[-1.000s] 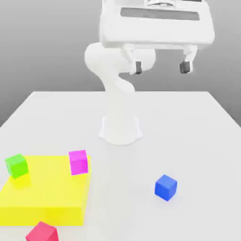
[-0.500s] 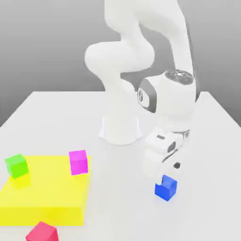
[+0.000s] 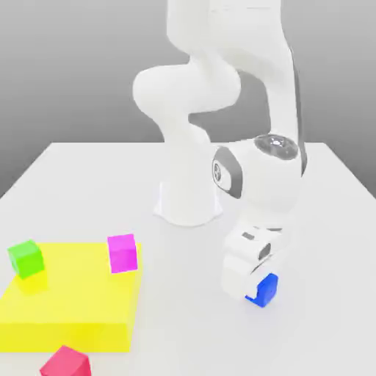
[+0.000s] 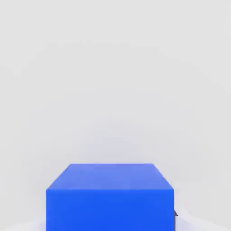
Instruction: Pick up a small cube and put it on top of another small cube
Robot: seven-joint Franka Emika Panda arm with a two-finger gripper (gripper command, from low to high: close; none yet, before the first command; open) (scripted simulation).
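The white desk [image 3: 323, 220] carries everything; its far edge and both side edges show in the exterior view, with wide bare surface beyond the arm's base and toward the exterior view's right. The arm [image 3: 213, 81] bends from its base down to the desk, its hand low over the blue cube.

A flat yellow slab [image 3: 73, 301] lies well apart from the fingers, toward the exterior view's left. On it stand 2 cubes: a magenta cube [image 3: 123, 252] at the slab's corner nearest the arm's base, and a green cube [image 3: 26, 258] at the slab's other far corner. A red cube [image 3: 66, 363] sits on the desk just in front of the slab, at the picture's lower edge.

The fingers [image 3: 257, 285] are closed on the blue cube [image 3: 264, 289], which is just off the desk between them; the hand hides most of it, leaving 1 corner showing. In the hand view the blue cube [image 4: 109, 198] sits close and square, a plain saturated blue with a lighter top face and darker front, and bare desk stretches beyond it.
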